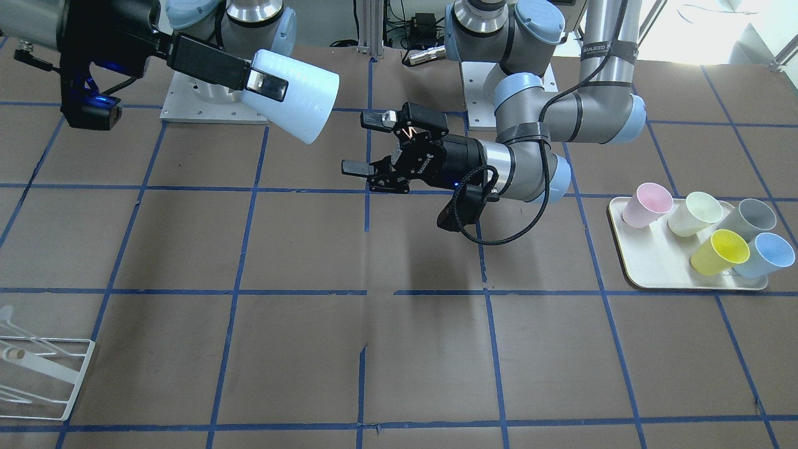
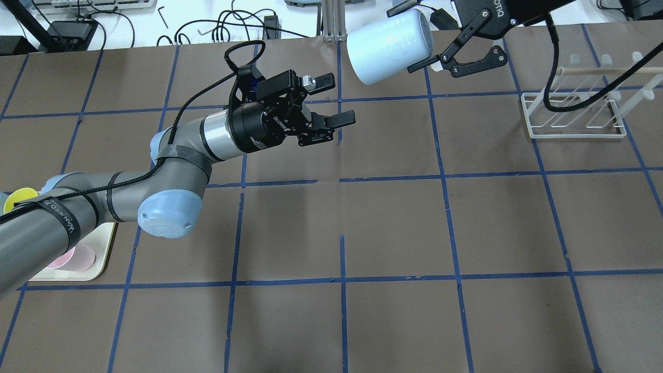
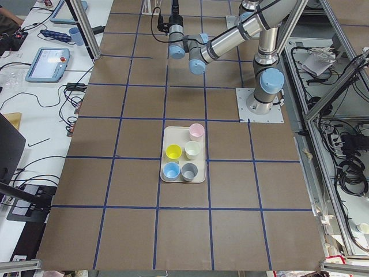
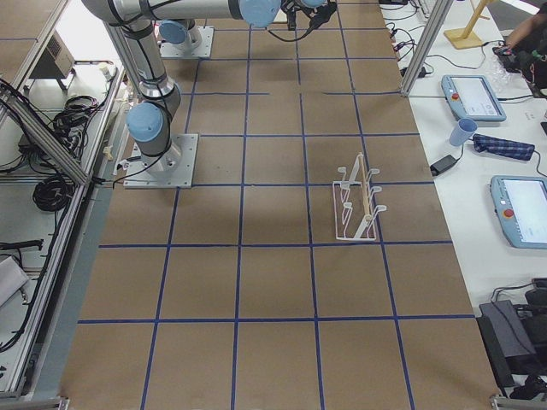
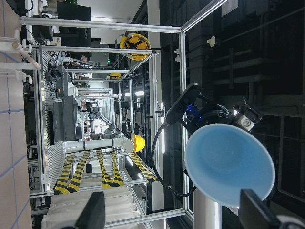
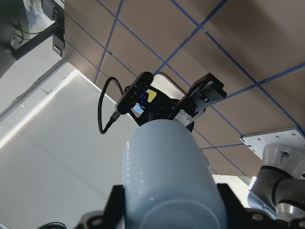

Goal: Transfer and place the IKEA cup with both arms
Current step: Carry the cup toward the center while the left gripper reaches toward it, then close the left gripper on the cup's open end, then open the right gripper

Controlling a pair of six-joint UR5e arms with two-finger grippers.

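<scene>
The left gripper hangs spread wide and empty. Just right of it, the right gripper pinches the IKEA cup up in the air. The hand-over looks done. Next likely comes a careful carry right to the white rack.

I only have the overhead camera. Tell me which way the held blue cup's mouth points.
Observer: The left wrist camera looks straight into the open mouth of the blue cup, so it faces the left hand.
Operator: I can barely see the tray. Count its cups.
Observer: The front camera shows five: a pink cup, a cream cup, a grey cup, a yellow cup and a second blue cup.
Operator: Report how they stand.
Observer: The left-side camera shows all five upright, mouths up.
</scene>
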